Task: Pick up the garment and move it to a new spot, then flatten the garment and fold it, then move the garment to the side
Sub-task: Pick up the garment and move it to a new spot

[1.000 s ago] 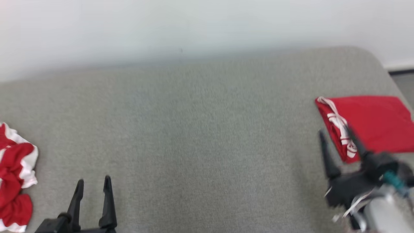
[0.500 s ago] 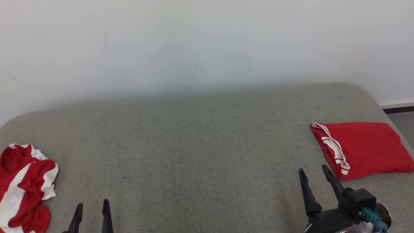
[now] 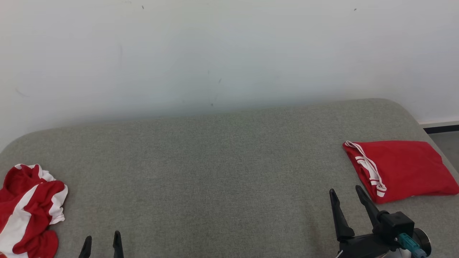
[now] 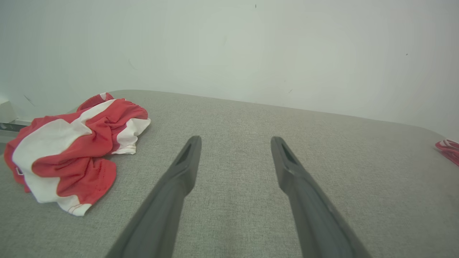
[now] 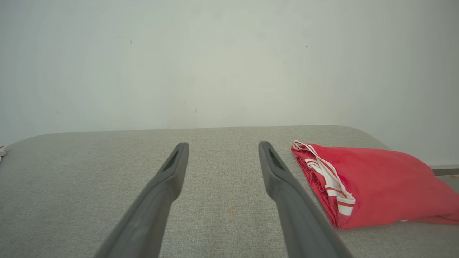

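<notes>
The folded red garment (image 3: 405, 168) lies at the right end of the grey table (image 3: 215, 161), long axis left to right, white-striped edge facing the centre. Near it the right gripper (image 3: 345, 190) is spread and empty; the left gripper (image 3: 101, 239), likewise parted, is near a crumpled red-and-white garment (image 3: 28, 209)

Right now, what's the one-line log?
folded red garment: right side | crumpled red-white garment: left side | left gripper: open | right gripper: open
</notes>
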Controlling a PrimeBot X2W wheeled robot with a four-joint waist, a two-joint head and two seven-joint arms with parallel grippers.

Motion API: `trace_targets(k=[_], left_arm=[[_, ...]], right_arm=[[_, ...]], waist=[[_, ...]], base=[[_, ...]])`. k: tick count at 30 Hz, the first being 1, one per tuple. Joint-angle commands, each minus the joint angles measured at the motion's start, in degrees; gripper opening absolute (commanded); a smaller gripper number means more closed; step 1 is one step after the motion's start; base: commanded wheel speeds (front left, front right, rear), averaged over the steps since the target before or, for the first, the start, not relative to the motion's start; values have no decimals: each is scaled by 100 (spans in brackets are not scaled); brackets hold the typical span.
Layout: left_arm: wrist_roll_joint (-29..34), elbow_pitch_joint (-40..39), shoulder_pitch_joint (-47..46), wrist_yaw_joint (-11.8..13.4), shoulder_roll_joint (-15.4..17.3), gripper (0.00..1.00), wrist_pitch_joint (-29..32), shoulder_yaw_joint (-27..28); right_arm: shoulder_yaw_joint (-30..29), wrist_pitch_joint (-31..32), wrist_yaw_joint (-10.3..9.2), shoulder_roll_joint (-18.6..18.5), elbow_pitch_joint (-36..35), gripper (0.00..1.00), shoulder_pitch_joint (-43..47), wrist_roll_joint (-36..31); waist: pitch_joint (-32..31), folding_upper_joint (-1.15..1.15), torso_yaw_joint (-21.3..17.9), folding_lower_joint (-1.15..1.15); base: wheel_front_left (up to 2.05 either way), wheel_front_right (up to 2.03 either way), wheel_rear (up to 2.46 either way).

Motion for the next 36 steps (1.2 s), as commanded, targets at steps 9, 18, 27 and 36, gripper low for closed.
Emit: trace_targets(k=[9, 18, 27, 36], left_arm=[[34, 40, -28, -67, 5, 100, -1, 15], [151, 82, -62, -105, 4, 100, -1, 127], [333, 120, -38, -204, 3, 100, -1, 318], [420, 104, 22, -282, 34, 100, -1, 517]], right_arm=[[-7, -25, -16, 59, 70, 100, 94, 17], [77, -15, -16, 130, 31, 100, 153, 79], [196, -14, -16, 241, 32, 100, 202, 151], [276, -15, -17, 313, 57, 100, 229, 226]], waist=[[-30, 0, 218, 0], [-73, 0, 919, 0], [-110, 0, 1770, 0], [-144, 0, 2319, 0]], base=[[0, 0, 0], [0, 0, 0], [0, 0, 0], [0, 0, 0]])
